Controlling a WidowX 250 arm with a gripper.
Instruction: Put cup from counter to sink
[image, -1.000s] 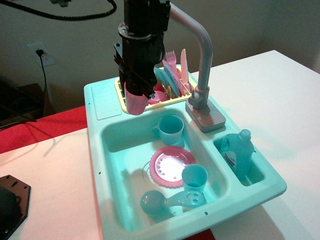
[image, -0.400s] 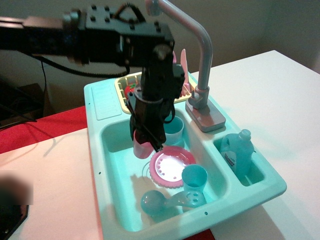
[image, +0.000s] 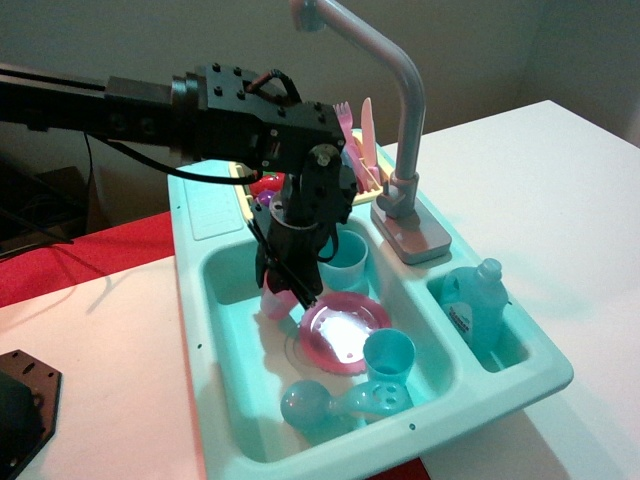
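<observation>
The pink cup (image: 274, 304) stands low in the left part of the teal sink (image: 222, 335), its base at or just above the basin floor. My black gripper (image: 283, 290) reaches down into the sink from the left and its fingers close around the cup's upper part, hiding the rim. The counter (image: 209, 204), the ribbed teal ledge at the back left of the unit, has nothing on it. The grey faucet (image: 404, 110) rises behind the basin to the right of my arm.
In the basin are a teal handled mug (image: 348, 259), a pink plate (image: 344, 331), a teal tumbler (image: 388, 356) and a teal ladle (image: 308, 405). A yellow dish rack (image: 366, 187) with cutlery sits behind. A teal bottle (image: 474, 305) fills the right side compartment.
My gripper carried the cup from above the back ledge forward and down into the sink, and it now sits lower and slightly further left than 0.4 s ago.
</observation>
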